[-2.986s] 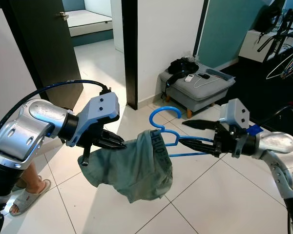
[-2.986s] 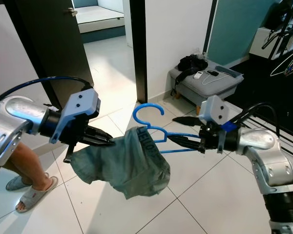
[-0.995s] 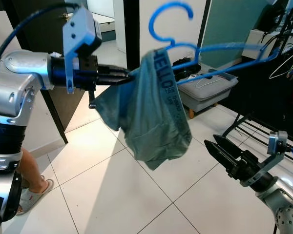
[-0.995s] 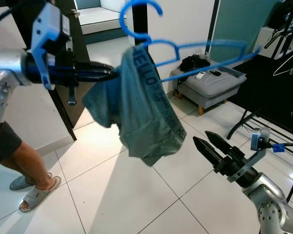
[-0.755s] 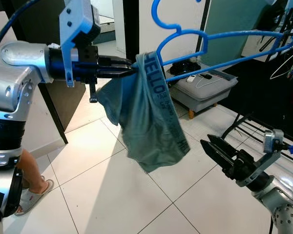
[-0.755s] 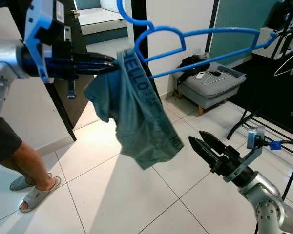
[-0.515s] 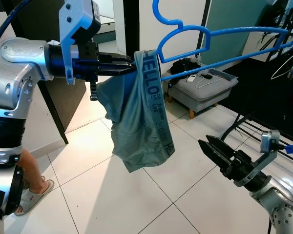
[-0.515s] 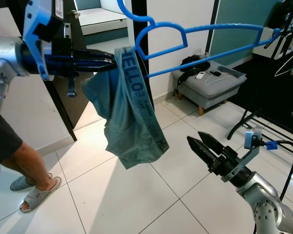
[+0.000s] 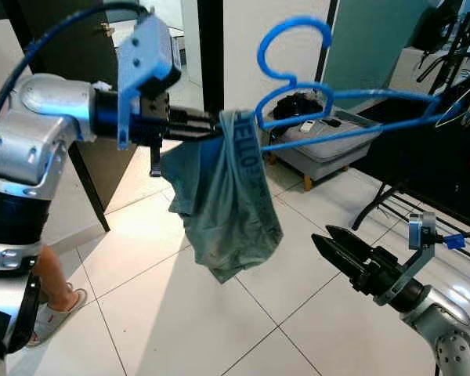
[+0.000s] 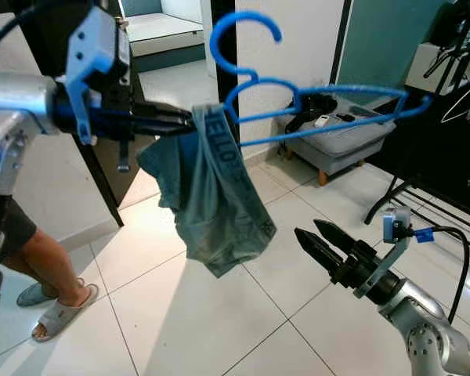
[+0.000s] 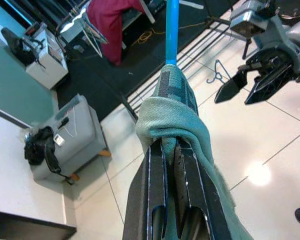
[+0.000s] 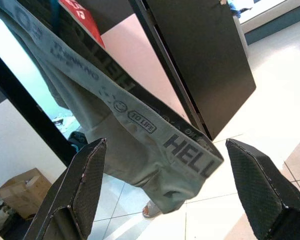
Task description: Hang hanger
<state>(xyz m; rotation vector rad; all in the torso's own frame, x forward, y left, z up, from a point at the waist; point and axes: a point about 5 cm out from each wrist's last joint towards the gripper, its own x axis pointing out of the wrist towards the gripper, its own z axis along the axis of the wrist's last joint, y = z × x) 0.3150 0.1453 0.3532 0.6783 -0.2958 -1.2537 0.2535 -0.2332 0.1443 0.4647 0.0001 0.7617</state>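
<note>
Hanger [image 9: 352, 117], blue plastic, is held raised at chest height in front of the robot, its hook [image 9: 294, 43] pointing upward and its long bars extending toward the robot's right, where a dark drying rack [image 9: 454, 70] stands. A grey-green garment [image 9: 227, 204] with a printed waistband is draped over the hanger end nearest the left arm and hangs freely above the white tiled floor [image 9: 188, 313].

The left gripper [image 9: 207, 125] is positioned at the left end of the hanger. In the left wrist view, its fingers [image 11: 155, 170] are seen pressed together on the hanger bar with the garment fabric bunched around the tips, so hanger and cloth are pinched together.

The right gripper [image 9: 337, 249] is held low and to the right, well apart from the hanger and level with the garment's lower part. Its two black fingers are spread, with nothing between them; in the right wrist view, the fingertips [image 12: 90, 170] frame the hanging garment from a distance without touching it.

A grey padded stool [image 9: 329, 145] carrying a black bundle and small items is located behind the hanger, against the white wall. A dark door [image 9: 63, 31] is seen behind the left arm. A person's leg with a sandalled foot [image 9: 51, 313] stands on the tiles at the robot's left.
</note>
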